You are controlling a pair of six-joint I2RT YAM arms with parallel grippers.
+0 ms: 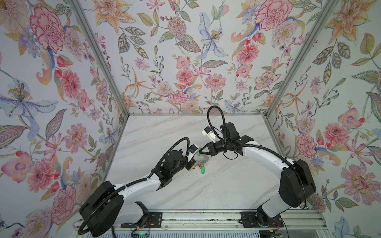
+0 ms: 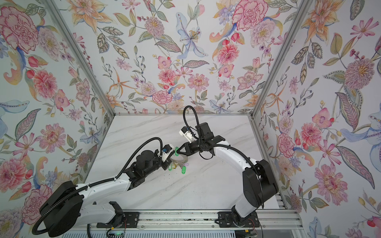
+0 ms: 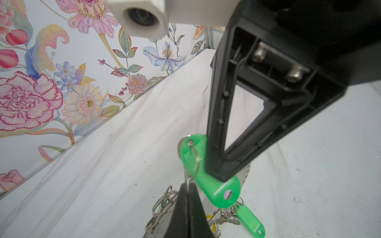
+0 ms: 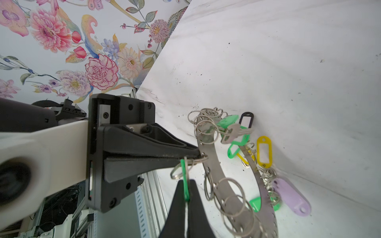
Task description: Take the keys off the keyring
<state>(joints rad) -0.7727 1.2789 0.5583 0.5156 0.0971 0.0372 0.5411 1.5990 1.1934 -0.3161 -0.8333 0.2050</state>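
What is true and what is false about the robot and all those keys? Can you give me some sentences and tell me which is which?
1. The right gripper is pinching a green tag. True.
2. The left gripper is open and holds nothing. False: it is shut on the keyring, at its rim.
3. A lilac tag lies on the table. True.
4. Every tag is green. False: there is a yellow tag, and the lilac one too.
5. The two grippers are far apart. False: their tips almost meet beside the keyring.
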